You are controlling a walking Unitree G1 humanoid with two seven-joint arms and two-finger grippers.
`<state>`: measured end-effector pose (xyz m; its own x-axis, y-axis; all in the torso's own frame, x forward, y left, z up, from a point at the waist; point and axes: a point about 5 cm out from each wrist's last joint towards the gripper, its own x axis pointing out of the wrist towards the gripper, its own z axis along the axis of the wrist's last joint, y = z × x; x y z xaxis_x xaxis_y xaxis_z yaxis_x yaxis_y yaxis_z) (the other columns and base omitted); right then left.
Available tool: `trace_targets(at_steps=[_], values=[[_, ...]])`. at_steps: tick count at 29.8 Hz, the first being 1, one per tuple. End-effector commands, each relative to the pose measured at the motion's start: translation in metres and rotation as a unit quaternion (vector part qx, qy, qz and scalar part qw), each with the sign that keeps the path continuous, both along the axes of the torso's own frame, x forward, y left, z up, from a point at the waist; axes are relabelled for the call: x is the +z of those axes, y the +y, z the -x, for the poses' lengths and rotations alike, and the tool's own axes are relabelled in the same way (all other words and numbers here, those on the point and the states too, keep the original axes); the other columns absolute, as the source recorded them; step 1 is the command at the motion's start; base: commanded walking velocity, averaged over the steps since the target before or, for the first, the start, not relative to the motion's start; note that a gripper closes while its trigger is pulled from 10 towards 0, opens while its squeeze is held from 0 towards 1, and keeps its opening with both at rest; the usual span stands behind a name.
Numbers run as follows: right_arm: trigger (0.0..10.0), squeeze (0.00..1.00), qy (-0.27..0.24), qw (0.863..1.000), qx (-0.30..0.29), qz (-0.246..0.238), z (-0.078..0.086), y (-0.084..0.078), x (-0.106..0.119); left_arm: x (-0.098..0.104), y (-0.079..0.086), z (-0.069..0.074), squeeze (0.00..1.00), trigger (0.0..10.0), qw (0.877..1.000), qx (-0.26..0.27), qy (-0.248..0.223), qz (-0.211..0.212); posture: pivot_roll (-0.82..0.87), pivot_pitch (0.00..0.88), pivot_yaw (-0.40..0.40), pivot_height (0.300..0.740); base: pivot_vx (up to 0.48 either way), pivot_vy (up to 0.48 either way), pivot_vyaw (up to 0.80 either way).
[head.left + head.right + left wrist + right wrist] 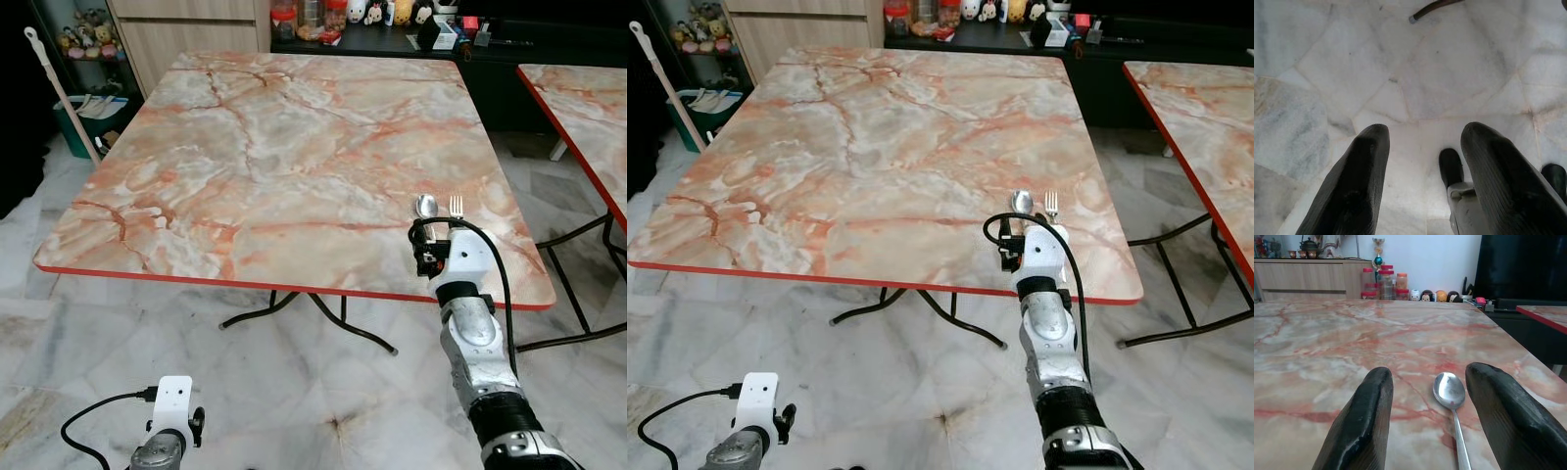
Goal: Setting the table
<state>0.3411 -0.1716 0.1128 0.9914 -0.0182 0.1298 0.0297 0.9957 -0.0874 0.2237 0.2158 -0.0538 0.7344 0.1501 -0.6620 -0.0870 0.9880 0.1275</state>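
Spoon (pixel 1449 389) and fork (pixel 456 206) lie side by side at the table's (pixel 274 166) near right edge, right gripper (pixel 1425 426) spread near the spoon, left gripper (pixel 1422 181) spread too, idle — plenty left to set.

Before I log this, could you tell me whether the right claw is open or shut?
Open: in the wrist view the right claw has its fingers apart, with the spoon visible between them.

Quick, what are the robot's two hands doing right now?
Left end effector: open, empty, hanging low over the pale marble floor.
Right end effector: open, raised near the shiny silver metal spoon.
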Motion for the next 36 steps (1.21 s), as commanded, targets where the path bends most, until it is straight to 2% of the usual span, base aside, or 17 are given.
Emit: trace_targets(at_steps=[1, 18, 36], values=[[10.0, 0.0, -0.004, 1.0, -0.001, -0.003, -0.002, 0.002, 0.002, -0.002, -0.001, 0.003, 0.0, 10.0, 1.0, 0.005, 0.007, 0.005, 0.01, 0.105, -0.011, 0.74, 0.285, 0.0, 0.0], [10.0, 0.0, -0.031, 0.999, -0.001, -0.007, -0.01, 0.006, 0.011, 0.0, 0.0, 0.0, 0.0, 10.0, 1.0, 0.01, 0.002, 0.012, 0.03, 0.085, -0.018, 0.74, 0.293, 0.0, 0.0], [10.0, 0.0, -0.029, 0.999, -0.004, -0.015, -0.002, 0.01, 0.002, -0.002, -0.002, 0.002, 0.0, 10.0, 1.0, 0.006, 0.006, 0.017, 0.01, 0.097, -0.015, 0.74, 0.293, 0.0, 0.0]])
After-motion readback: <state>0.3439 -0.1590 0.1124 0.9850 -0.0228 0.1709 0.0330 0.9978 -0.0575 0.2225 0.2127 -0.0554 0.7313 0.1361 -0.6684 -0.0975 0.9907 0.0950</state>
